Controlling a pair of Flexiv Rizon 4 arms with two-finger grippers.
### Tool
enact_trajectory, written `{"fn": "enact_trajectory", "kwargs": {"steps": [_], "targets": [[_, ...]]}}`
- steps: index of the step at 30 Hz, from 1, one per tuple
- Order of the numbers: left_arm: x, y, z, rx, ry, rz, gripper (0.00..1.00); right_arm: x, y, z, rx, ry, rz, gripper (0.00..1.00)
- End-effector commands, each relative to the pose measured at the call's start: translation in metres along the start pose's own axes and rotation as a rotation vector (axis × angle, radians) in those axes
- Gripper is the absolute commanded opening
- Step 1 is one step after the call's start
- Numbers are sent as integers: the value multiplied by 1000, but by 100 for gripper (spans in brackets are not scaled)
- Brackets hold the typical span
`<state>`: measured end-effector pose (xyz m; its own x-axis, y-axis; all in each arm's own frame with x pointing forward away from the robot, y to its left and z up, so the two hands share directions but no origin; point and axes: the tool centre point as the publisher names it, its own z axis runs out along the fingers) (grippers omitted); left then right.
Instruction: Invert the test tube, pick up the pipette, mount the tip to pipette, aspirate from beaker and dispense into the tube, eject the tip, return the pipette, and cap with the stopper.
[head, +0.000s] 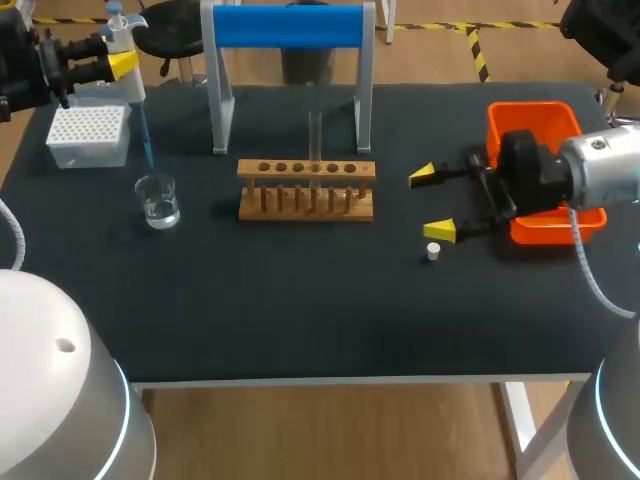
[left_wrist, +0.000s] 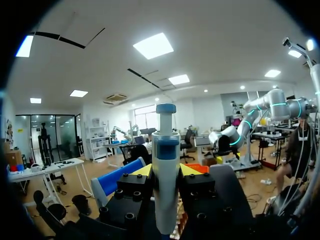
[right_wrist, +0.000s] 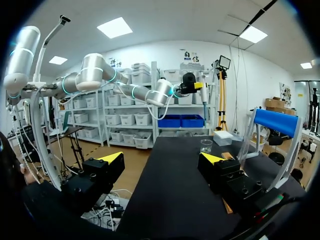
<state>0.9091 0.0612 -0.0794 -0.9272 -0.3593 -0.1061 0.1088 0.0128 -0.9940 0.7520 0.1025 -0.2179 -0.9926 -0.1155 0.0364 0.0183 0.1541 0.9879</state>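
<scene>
Pipette (left_wrist: 166, 150), clenched in left gripper (head: 122, 66) at upper left, hangs tip-down above beaker (head: 159, 203), evidently to aspirate (right gripper (head: 437, 202) stands released beside stopper (head: 433, 251)).

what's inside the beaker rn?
Clear liquid in the lower part of the beaker. The tip of the pipette, held in the left claw, ends near its rim; whether it dips in, cannot tell.

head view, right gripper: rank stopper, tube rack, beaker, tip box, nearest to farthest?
From the right gripper:
1. stopper: on the table just beside the finger nearer the table's front edge.
2. test tube rack: mid-table, toward the left arm's side.
3. beaker: beyond the rack, on the left side.
4. tip box: far back left corner.
</scene>
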Motion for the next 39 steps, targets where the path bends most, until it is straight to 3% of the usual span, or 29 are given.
{"fn": "enact_trajectory", "kwargs": {"steps": [1, 10, 21, 27, 39], "targets": [[1, 0, 1, 2, -5, 3, 0, -2, 6, 27, 23, 4, 5, 100], [1, 0, 1, 2, -5, 3, 0, 4, 16, 91, 48, 39, 5, 100], [1, 0, 1, 2, -5, 3, 0, -1, 18, 157, 122, -65, 22, 100], [1, 0, 1, 2, -5, 3, 0, -9, 14, 175, 198, -139, -10, 100], [1, 0, 1, 2, -5, 3, 0, -36, 4, 200, 248, -236, -1, 100]]}}
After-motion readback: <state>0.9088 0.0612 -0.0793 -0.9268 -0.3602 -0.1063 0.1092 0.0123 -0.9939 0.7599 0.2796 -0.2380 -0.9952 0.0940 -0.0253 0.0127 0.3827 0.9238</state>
